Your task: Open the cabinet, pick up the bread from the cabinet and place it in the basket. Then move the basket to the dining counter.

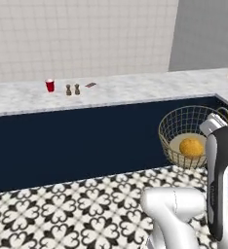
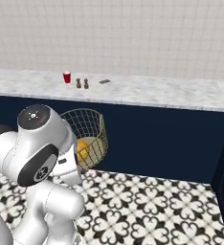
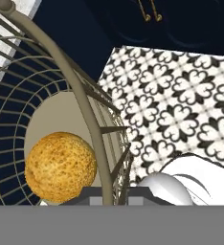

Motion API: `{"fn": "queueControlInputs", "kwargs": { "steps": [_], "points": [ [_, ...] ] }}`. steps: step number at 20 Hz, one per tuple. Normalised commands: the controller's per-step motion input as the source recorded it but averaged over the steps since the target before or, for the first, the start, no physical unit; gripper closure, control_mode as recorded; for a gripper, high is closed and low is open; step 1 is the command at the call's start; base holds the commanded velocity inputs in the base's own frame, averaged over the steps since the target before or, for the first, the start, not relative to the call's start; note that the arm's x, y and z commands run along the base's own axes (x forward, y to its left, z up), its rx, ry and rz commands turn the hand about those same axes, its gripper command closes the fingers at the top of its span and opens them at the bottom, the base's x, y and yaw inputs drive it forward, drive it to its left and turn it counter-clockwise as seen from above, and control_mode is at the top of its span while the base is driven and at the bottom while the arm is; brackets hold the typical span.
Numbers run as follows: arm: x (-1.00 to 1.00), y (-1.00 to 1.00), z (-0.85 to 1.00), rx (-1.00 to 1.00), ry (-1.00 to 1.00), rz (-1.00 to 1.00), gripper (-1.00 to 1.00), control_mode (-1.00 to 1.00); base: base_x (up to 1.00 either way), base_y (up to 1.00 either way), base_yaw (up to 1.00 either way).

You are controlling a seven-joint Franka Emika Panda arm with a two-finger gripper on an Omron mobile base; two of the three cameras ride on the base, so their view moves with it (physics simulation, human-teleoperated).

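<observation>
While the basket (image 1: 189, 136) hangs in the air above the patterned floor (image 1: 62, 214), the gripper (image 3: 115, 194) is clamped on its wire rim, its jaws nearly together around the thin rod. Inside, the bread (image 1: 191, 146) rests on the basket's flat bottom, so both travel as one load. Ahead runs a long marbled table (image 1: 116, 90) carrying a red cup (image 1: 49, 85) and two small shakers (image 1: 72, 89); it is probably the drop-off spot.

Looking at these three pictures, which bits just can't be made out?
- Gripper: its tips sit at the hand view's bottom edge; the arm hides it in the right base view.
- Basket: its right side is behind the arm in the left base view.
- Flat item on the dining counter: too small to identify.
</observation>
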Motion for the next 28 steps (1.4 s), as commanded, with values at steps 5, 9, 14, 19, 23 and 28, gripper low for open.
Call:
{"fn": "queueControlInputs", "kwargs": {
  "steps": [5,9,14,19,23,28],
  "points": [
    [0.00,0.00,0.00,0.00,0.00,0.00,1.00,1.00,1.00,-0.24,0.30],
    [0.00,0.00,0.00,0.00,0.00,0.00,1.00,1.00,1.00,-0.62,0.17],
    [0.00,0.00,0.00,0.00,0.00,0.00,1.00,1.00,1.00,-0.47,0.10],
    [0.00,0.00,0.00,0.00,0.00,0.00,1.00,1.00,0.97,-0.16,0.04],
    [0.00,0.00,0.00,0.00,0.00,0.00,1.00,1.00,0.91,-0.02,0.04],
    [0.40,-0.19,-0.03,0.05,0.05,0.03,1.00,-1.00,0.60,-0.10,0.03]
  ]
}}
